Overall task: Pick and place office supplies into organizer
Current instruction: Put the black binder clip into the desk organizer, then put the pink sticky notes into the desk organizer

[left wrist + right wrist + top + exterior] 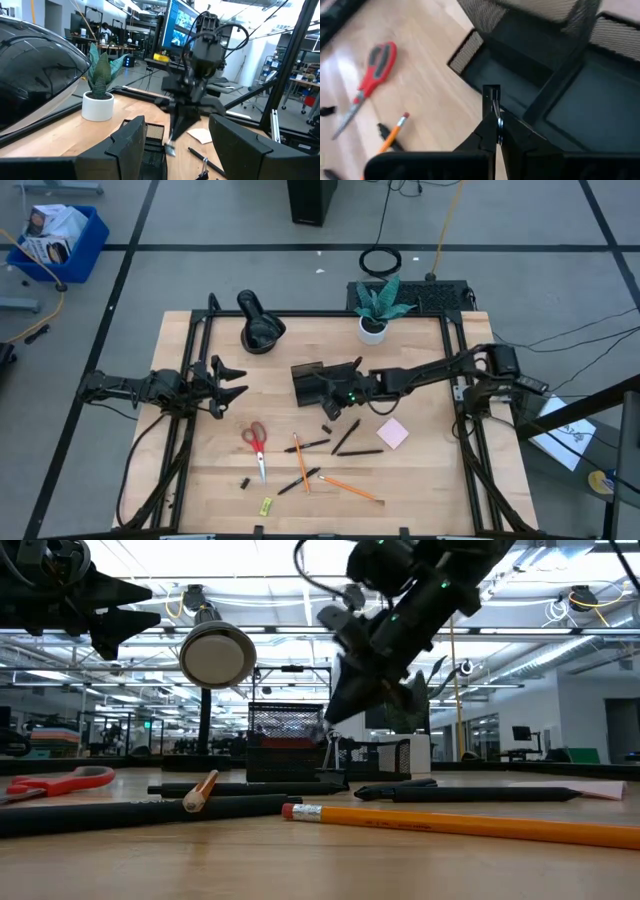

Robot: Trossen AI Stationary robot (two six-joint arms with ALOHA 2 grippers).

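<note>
- Organizer [312, 384]: compartments look empty; right gripper [492, 107] hangs over it, fingers pinched on a small binder clip [491, 94].
- Near organizer: scissors [257, 442], pencils [349, 488], pens [346, 436], sticky-note pad [392, 432] remain. Left gripper [232, 381] waits, spread apart.

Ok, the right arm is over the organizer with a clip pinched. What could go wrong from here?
1. The right gripper holds the small binder clip only at the very tips of its shut fingers, so the clip may slip early.
2. The clip hangs near a divider wall of the organizer; it could land in the wrong compartment or bounce off the wall.
3. On retreat, the arm could catch the organizer's taller mesh section and shift the organizer.
</note>
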